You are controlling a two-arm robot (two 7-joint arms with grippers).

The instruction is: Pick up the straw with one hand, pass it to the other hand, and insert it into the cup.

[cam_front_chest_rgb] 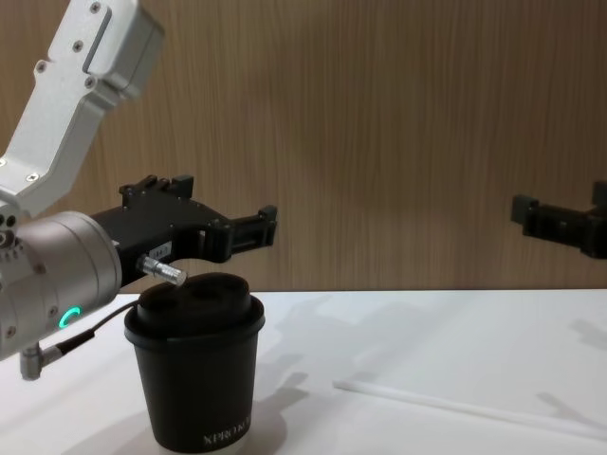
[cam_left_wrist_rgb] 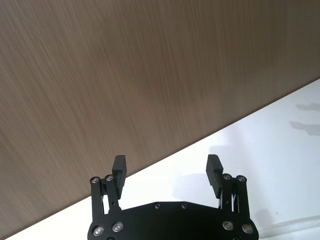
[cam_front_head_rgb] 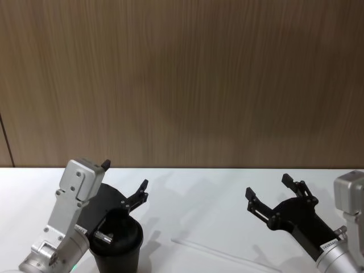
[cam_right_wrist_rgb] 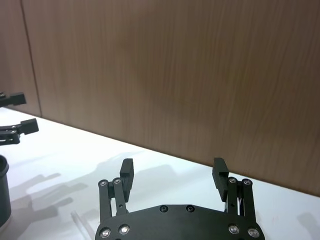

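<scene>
- Straw (cam_front_head_rgb: 222, 253): white, thin, straight, lying flat on the white worktop (cam_front_head_rgb: 216, 193) toward the robot's side, w/ nothing gripping it
- It sits to the right of the cup (cam_front_chest_rgb: 194, 379), near it but apart; one end points toward the cup, the other runs off under the right arm
- Cup: black, upright on the worktop at front left, w/ a black domed lid (cam_front_chest_rgb: 194, 299) on and small white lettering (cam_front_chest_rgb: 226, 439) near the base
- Left claw (cam_front_head_rgb: 125, 174): hangs in the air over the cup's far side, just above the lid; fingers spread wide, empty, tips aimed away from the robot toward the wall
- Left wrist (cam_front_chest_rgb: 57, 284): thick silver cylinder w/ a green glowing ring (cam_front_chest_rgb: 68, 318), close beside the cup at lid height; chest view can't settle whether it touches the lid
- Right claw (cam_front_head_rgb: 268, 186): on the right, well apart from the cup, held above the worktop; fingers spread wide, empty
- Its tips sit above and beyond the straw, not touching it; black body runs back to a silver wrist at the lower right corner of the head view
- The 2 claws are well apart, w/ bare worktop between them
- Behind: brown wood-grain wall (cam_front_head_rgb: 182, 85) rising from the worktop's far edge; claw shadows fall on the white surface
</scene>
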